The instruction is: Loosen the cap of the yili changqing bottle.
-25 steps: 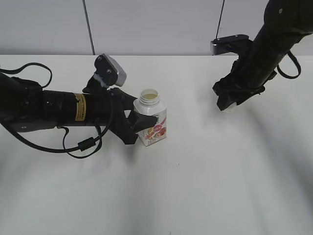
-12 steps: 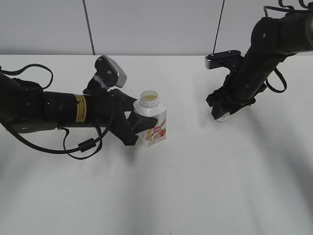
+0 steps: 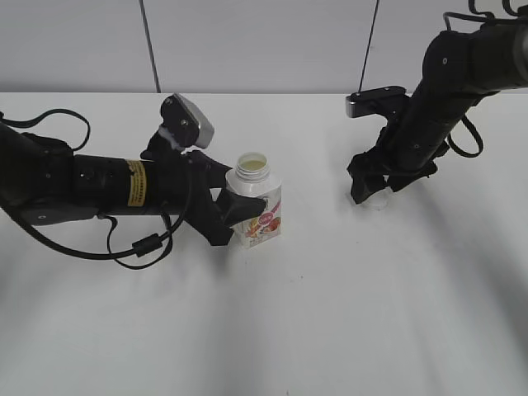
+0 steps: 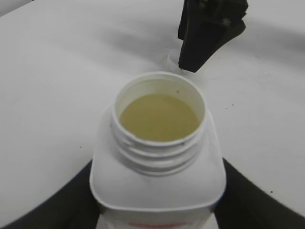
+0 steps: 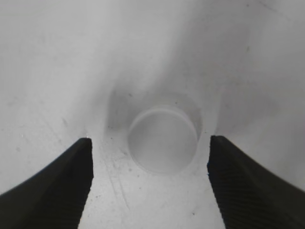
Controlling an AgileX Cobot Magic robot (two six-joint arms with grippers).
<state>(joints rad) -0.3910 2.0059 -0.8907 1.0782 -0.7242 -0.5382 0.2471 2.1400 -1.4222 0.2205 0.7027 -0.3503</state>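
The yili changqing bottle [image 3: 257, 202] stands upright mid-table, uncapped, its wide neck open on pale yellowish liquid [image 4: 158, 117]. My left gripper [image 3: 239, 208] is shut on the bottle's body, one black jaw on each side [image 4: 157, 191]. The white cap [image 3: 377, 201] lies on the table to the right, apart from the bottle. In the right wrist view the cap [image 5: 163, 140] sits flat on the table between the jaws. My right gripper [image 3: 375, 191] is open just over it, jaws spread wide on both sides [image 5: 150, 186], not touching it.
The white table [image 3: 330, 313] spreads all round. A grey back wall with a dark vertical seam [image 3: 150, 45] runs behind. The left arm's cables [image 3: 136, 246] loop on the table by the left arm.
My right gripper has come down and left to the table with the cap, has opened and let it go. The cap now lies on the table. The left gripper and bottle have not moved.
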